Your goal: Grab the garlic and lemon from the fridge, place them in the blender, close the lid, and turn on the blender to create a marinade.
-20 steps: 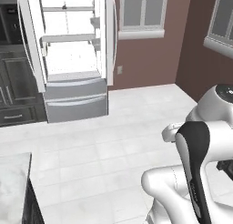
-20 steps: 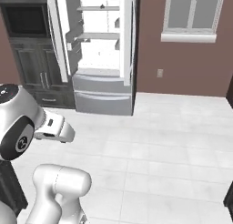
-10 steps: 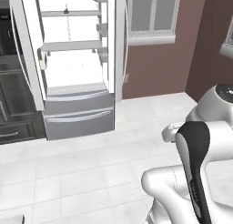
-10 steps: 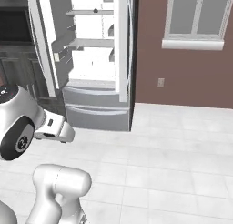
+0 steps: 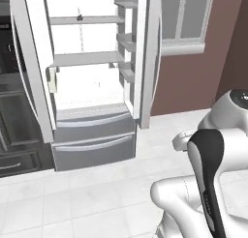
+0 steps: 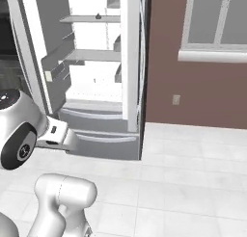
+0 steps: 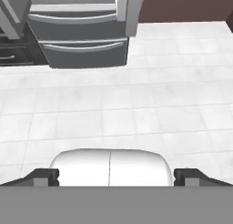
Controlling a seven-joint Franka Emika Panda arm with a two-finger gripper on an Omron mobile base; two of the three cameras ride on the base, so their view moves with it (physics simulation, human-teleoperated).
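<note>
White and tall, the fridge [image 5: 92,77] stands with its doors swung open, grey shelves bare to the room and two grey-fronted drawers [image 5: 94,140] below; it fills the left of both base views and shows as a strip at the top of the hand view [image 7: 77,32]. On the upper grey shelf [image 5: 87,20] sits one tiny dark speck [image 5: 79,18], seen again in the right base view [image 6: 98,16]; it is too small to tell whether it is the lumpy brownish-tan garlic bulb or something else; the smooth bright yellow lemon cannot be made out on any shelf at this range.

The open right door [image 5: 145,58] carries grey door shelves [image 5: 127,38]; the left door [image 6: 53,62] holds a grey bin with a small pale label; a dark cabinet [image 5: 19,135] flanks the fridge on the left, and a brown wall with a white-framed window [image 5: 181,24] runs off to the right; pale floor tiles [image 7: 136,104] lie between robot and fridge.

The end effector [image 7: 116,176] hangs low over the floor, well apart from the fridge, its two dark finger tips [image 7: 43,176] spread wide with nothing between them.

By my reading the task is at its first step, the approach to the fridge; nothing is fetched yet. The next move calls for closing in, raising the arm to shelf height, and finding both items before reaching; the door edges leave a narrow way in.
</note>
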